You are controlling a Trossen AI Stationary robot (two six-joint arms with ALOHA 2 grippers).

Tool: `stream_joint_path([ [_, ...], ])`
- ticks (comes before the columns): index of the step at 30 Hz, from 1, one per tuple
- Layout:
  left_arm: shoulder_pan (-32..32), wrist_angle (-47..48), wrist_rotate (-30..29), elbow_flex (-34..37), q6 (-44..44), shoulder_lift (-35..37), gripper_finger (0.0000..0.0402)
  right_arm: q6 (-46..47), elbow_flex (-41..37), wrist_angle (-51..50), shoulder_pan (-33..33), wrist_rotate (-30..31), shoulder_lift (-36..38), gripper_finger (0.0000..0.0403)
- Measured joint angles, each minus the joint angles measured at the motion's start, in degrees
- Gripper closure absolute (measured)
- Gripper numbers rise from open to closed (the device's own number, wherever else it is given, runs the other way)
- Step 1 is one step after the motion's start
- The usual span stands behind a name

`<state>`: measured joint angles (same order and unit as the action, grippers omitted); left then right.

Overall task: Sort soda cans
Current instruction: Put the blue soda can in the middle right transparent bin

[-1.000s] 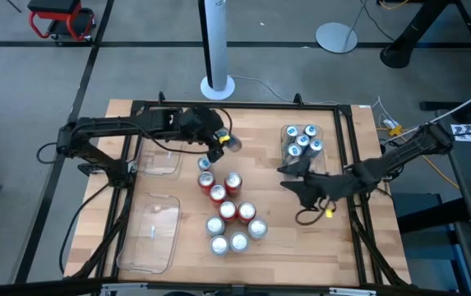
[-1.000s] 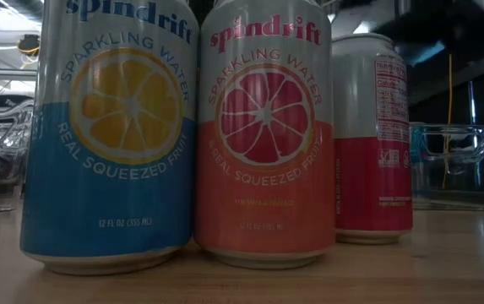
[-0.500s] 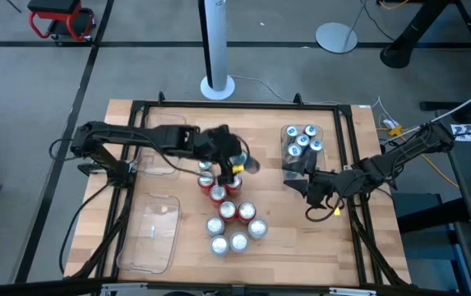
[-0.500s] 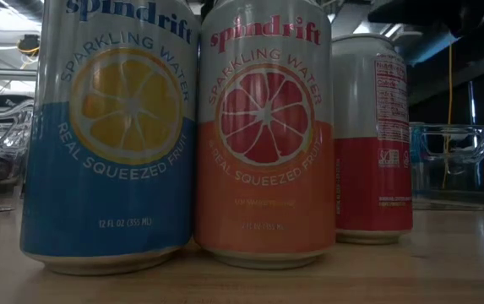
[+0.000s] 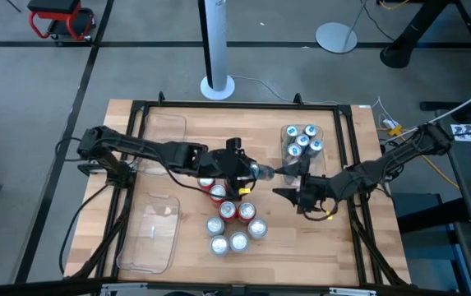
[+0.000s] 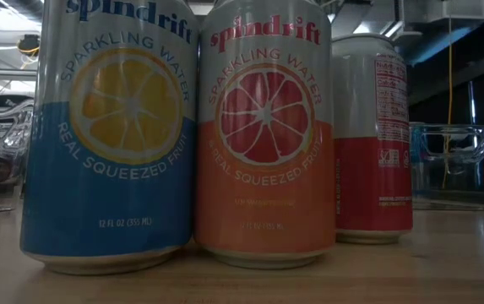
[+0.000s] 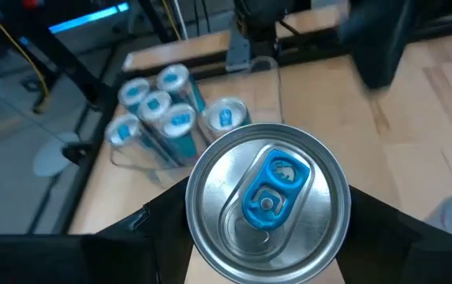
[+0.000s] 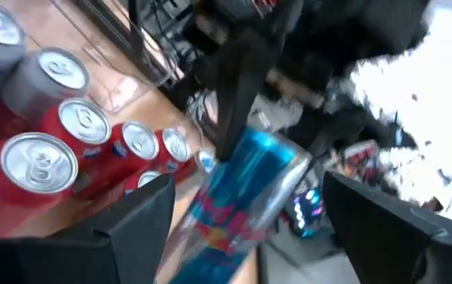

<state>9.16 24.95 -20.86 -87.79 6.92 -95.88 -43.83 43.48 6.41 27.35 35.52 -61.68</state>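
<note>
Left tool (image 5: 251, 171): reaches over the middle of the worktop (image 5: 186, 255), fingers (image 7: 143, 229) pinching a blue can (image 5: 261, 172) by its sides; can lies sideways above the worktop, silver top with blue tab facing the left wrist camera.
Held blue can: between the two tools, end pointing toward the right tool; blue body seen in the right wrist view (image 8: 241, 193).
Right tool (image 5: 291, 194): hangs over the right half of the worktop, just beside the held can, fingers (image 8: 135, 225) spread wide with the can's far end just off the tip of the back one, not visibly touching.
Blue-topped cans (image 5: 302, 140): cluster standing in a clear tray (image 5: 287, 160) at the far right of the worktop.
Red cans (image 5: 227, 210): standing in a loose group at mid-worktop, under and near the left tool.
Silver-topped cans (image 5: 228, 240): near front of the group, touching or nearly touching one another.
Empty clear trays (image 5: 150, 234): on the left side of the worktop, one near the front, another (image 5: 163, 131) at the back.
Low view: blue-labelled can (image 6: 111, 135), orange-red can (image 6: 265, 135) touching it, red can (image 6: 372, 139) just behind.
</note>
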Motion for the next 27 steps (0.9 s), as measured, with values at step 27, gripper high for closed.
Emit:
stream_joint_path([
  [27, 1.38, -7.49, -1.20, 0.15, 7.08, -1.64, 0.0173, 8.11, -0.07, 6.86, -7.58, -7.08, -6.53, 0.0193],
])
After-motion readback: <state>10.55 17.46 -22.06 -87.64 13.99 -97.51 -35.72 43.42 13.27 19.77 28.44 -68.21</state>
